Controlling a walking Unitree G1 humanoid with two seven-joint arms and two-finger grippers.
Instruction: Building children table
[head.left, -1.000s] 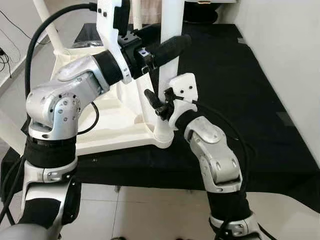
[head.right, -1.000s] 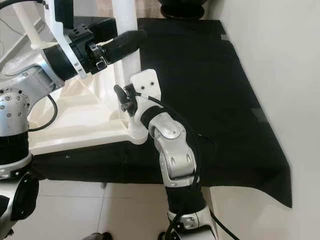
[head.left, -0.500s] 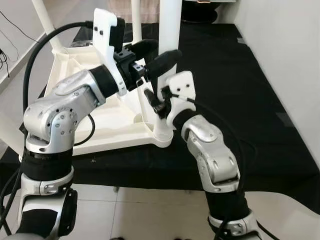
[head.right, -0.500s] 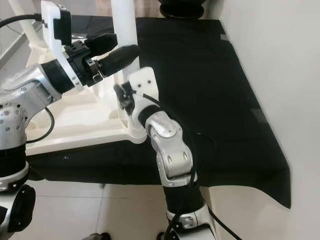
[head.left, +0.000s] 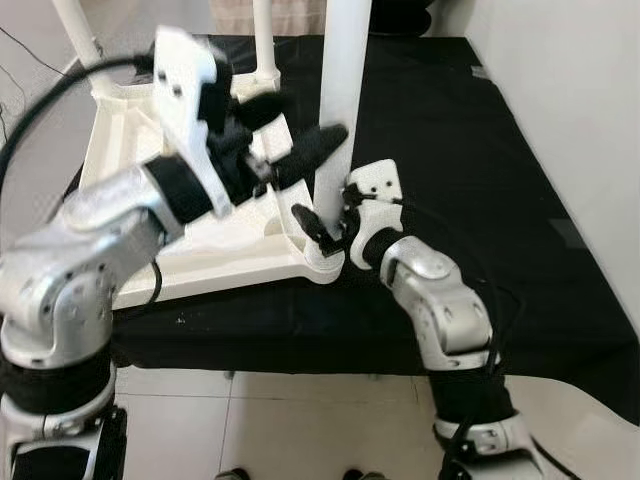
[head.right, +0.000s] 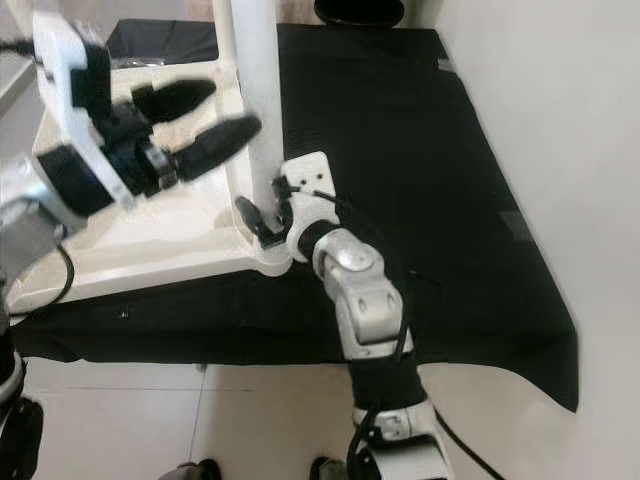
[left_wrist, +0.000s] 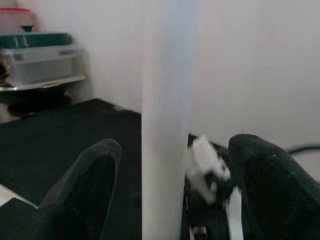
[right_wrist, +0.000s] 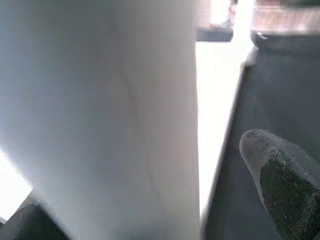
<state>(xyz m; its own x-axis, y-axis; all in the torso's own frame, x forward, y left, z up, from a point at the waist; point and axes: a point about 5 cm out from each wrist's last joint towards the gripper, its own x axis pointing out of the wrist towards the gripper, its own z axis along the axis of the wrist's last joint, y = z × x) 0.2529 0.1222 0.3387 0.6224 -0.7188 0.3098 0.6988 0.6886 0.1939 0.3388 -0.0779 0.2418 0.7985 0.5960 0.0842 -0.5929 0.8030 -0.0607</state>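
On the black cloth (head.left: 470, 180): upturned white children table (head.left: 200, 235), one leg (head.left: 338, 90) upright at its near corner.
Head views: left gripper (head.left: 290, 135), fingers spread and motion-blurred, is level with the leg's middle, just beside it; right gripper (head.left: 322, 222) sits at the leg's foot. Left wrist view: the leg (left_wrist: 165, 120) stands between the two parted fingers (left_wrist: 87, 185) (contact cannot be judged). Right wrist view: the leg (right_wrist: 100, 115) lies close against the camera, one fingertip (right_wrist: 280, 185) apart from it; grip cannot be judged.
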